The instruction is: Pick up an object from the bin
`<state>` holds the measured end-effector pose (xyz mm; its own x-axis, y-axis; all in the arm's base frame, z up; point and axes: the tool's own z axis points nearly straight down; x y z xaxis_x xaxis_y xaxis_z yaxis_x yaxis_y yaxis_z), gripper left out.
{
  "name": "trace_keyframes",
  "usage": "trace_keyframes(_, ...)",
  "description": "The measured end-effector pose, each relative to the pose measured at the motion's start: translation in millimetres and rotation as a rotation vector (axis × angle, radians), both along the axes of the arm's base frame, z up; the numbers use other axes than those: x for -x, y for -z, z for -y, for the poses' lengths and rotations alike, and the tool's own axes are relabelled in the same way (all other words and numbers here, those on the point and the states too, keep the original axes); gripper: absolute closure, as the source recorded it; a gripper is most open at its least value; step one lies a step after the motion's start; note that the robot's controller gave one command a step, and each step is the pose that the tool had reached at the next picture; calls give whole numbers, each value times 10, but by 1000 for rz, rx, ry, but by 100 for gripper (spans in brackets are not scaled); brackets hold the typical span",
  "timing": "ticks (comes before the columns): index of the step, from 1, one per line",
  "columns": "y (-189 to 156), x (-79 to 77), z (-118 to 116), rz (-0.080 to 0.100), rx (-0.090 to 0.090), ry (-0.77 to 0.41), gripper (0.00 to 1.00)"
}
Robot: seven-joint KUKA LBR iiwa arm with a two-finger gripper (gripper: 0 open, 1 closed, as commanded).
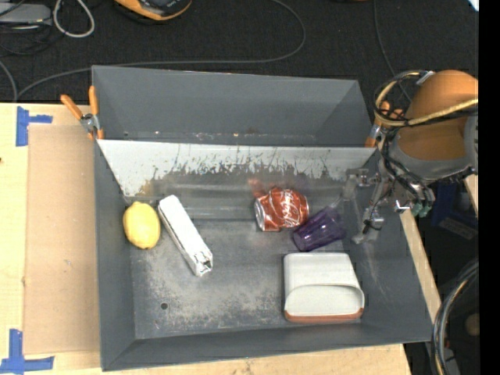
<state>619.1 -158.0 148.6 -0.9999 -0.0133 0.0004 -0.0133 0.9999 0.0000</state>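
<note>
The gripper (367,226) hangs just right of the purple cup (318,231), whether open or closed is unclear.

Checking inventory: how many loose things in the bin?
5: lemon far left; white box beside it; red can centre; purple cup beside that, by the pincer; white tub lower right.

A robotics lab, by the look of it: a robot arm (437,123) over a grey metal bin (234,116) (scuffed inside), cables (301,31) trailing across the dark floor (234,22).
</note>
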Motion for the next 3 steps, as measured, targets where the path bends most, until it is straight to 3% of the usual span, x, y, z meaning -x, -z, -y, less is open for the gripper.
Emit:
trace_keyframes(2,24,6,-12,2,1,-6,0)
trace_keyframes(3,310,512,-37,-1,0,-158,0)
